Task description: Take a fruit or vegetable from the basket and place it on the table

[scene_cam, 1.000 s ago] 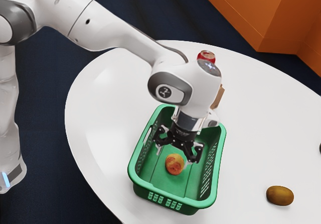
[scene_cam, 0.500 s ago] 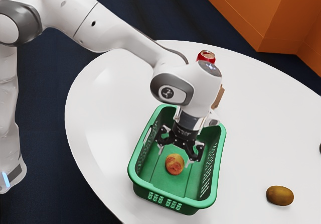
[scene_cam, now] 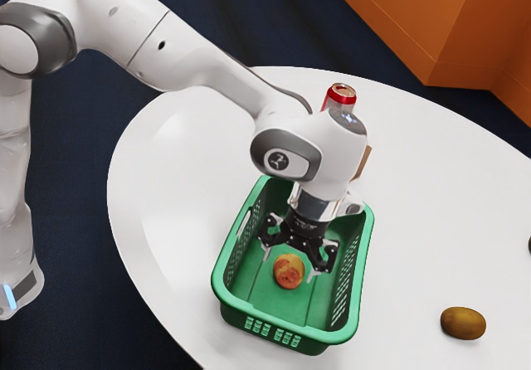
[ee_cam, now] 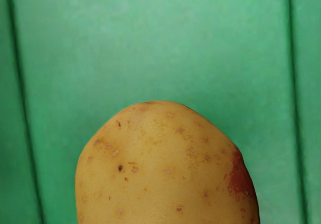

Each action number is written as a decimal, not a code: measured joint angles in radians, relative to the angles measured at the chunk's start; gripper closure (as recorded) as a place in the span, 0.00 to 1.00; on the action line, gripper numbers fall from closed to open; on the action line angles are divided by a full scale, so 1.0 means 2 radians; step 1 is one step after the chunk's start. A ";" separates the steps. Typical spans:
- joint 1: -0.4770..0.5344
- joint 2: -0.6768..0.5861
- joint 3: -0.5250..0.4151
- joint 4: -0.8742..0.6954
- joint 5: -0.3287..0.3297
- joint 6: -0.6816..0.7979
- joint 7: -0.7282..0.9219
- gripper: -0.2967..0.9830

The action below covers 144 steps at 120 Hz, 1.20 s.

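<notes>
One potato (scene_cam: 289,271) lies on the floor of the green basket (scene_cam: 217,287), about midway between the basket's side walls. Over it, inside the rim, the fingers (scene_cam: 324,260) stand open, spread wide, one to each side of the potato as the exterior view has it. The wrist view has the potato close under the hand: yellow skin, scattered brown specks, and a red patch on one flank, with a dark groove in the basket floor off to either side of it.

The basket sits upright on the white tabletop (scene_cam: 170,212), near the curved edge at the exterior view's lower left. Well apart from it, toward the exterior view's right, a brown kiwi (scene_cam: 463,323) lies directly on the tabletop. Near the far edge is a red can (scene_cam: 341,95), upright, its lower part hidden behind the arm (scene_cam: 187,55). Just beside the arm's wrist, a strip of something brown (scene_cam: 363,162) shows, too covered to name. Beyond the tabletop stands an orange cabinet (scene_cam: 415,21) on a dark blue floor (scene_cam: 79,171).
</notes>
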<state>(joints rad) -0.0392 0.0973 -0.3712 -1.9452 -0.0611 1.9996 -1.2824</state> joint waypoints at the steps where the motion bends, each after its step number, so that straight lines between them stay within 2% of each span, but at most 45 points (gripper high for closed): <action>1: 0.000 0.000 0.000 0.000 0.000 0.000 0.000 0.23; 41: 0.000 0.003 0.000 -0.014 -0.001 0.012 0.001 0.24; 61: 0.000 0.002 0.000 -0.014 0.000 0.018 0.003 0.46; 71: 0.000 0.002 0.000 -0.014 0.009 0.018 0.004 0.51; 96: 0.000 0.001 0.000 -0.016 0.044 0.020 0.009 0.52; 144: -0.002 -0.016 -0.010 -0.002 0.066 0.018 0.016 0.51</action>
<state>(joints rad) -0.0432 0.0651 -0.3921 -1.9500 0.0713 2.0363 -1.2495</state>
